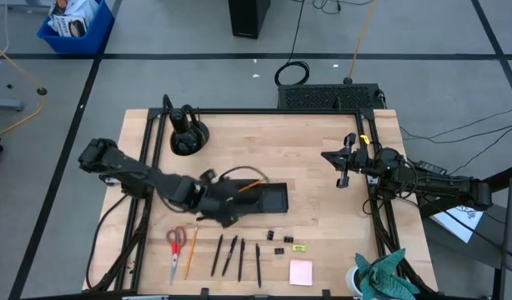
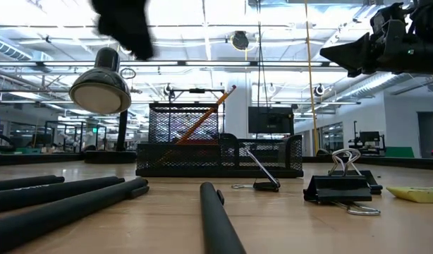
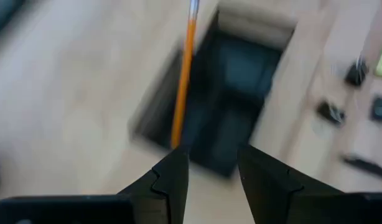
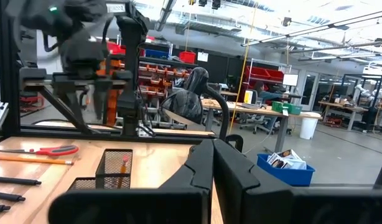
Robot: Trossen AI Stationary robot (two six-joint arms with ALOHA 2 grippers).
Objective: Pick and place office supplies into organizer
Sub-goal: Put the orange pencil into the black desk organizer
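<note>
Left gripper (image 3: 213, 171) jaws spread over organizer (image 1: 268, 197), pencil (image 3: 183, 74) leaning inside (right gripper (image 1: 343, 169) jaws pressed together).

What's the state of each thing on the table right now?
Left gripper: open, over the organizer.
Right gripper: shut, empty, parked at the right.
Black mesh organizer tray: upright, one orange pencil leaning in it.
Second orange pencil: flat on table.
Red-handled scissors: closed, flat.
</note>
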